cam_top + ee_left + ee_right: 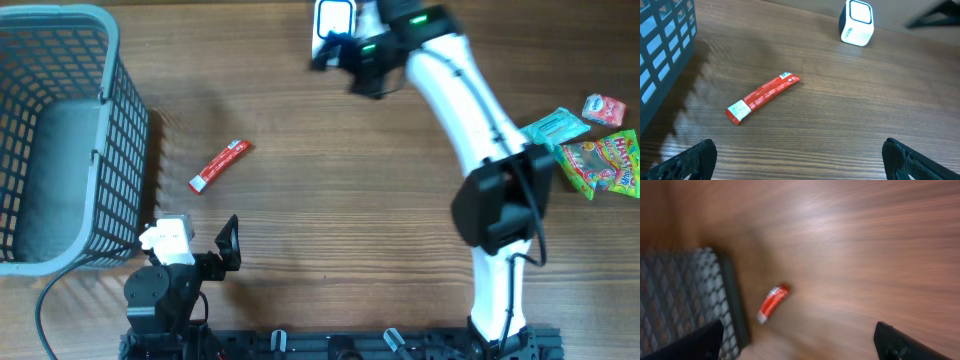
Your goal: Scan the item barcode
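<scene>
A slim red sachet (218, 165) with white ends lies flat, diagonally, left of centre on the worktop (350, 200). The white scanner (331, 20) stands at the far edge.

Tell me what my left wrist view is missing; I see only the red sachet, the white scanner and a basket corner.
Observer: A few snack packets lie at the table's far right, seen only from overhead.
Operator: Report the right hand.
Observer: The right hand is open and empty, up near the scanner.
Operator: Check the basket.
Observer: From overhead, nothing shows inside the basket.
</scene>
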Available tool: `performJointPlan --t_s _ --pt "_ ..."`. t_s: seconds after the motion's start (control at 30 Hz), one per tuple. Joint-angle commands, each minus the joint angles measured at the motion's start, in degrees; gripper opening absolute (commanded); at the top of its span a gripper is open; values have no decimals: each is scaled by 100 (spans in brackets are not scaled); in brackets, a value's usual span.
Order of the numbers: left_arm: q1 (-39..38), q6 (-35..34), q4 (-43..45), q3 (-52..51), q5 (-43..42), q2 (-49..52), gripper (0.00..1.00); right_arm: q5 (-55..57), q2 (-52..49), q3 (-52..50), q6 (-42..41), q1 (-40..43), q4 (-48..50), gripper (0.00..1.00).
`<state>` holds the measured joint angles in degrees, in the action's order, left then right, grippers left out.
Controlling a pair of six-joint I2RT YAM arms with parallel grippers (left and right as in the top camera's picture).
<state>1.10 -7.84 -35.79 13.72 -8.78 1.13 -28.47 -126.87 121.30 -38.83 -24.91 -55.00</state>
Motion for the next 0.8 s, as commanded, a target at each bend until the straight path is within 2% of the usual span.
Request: performJointPlan --t_s 0.0,0.03,0.13,0.23,0.3,0.37,0.57,0.63,0.77 --pt "-26 -11 31 4 52 -35 100 -76 -382 11 -238 -1049 852 60" --pt "-26 -11 31 4 52 -35 100 -39 -437 11 -125 -1209 1034 44" --pt "-24 -11 31 4 52 -35 100 750 -796 11 -48 -1829 1408 7" --pt "-26 -11 31 4 52 -35 100 1285 -1040 11 221 -2111 1478 5" --pt "-26 -11 31 4 52 -35 100 868 -1217 11 745 -2203 1700 5" --pt "-26 -11 31 4 52 -35 100 778 -1381 11 791 -2201 1825 5" --pt "-26 -13 31 4 55 -35 100 -684 -2052 11 1104 -2190 2833 4" --pt "-26 -11 31 4 55 -35 100 -813 -2140 11 1080 -2190 2800 5" --pt "-26 -11 31 4 52 -35 100 -813 -2243 11 1408 -2190 2094 5"
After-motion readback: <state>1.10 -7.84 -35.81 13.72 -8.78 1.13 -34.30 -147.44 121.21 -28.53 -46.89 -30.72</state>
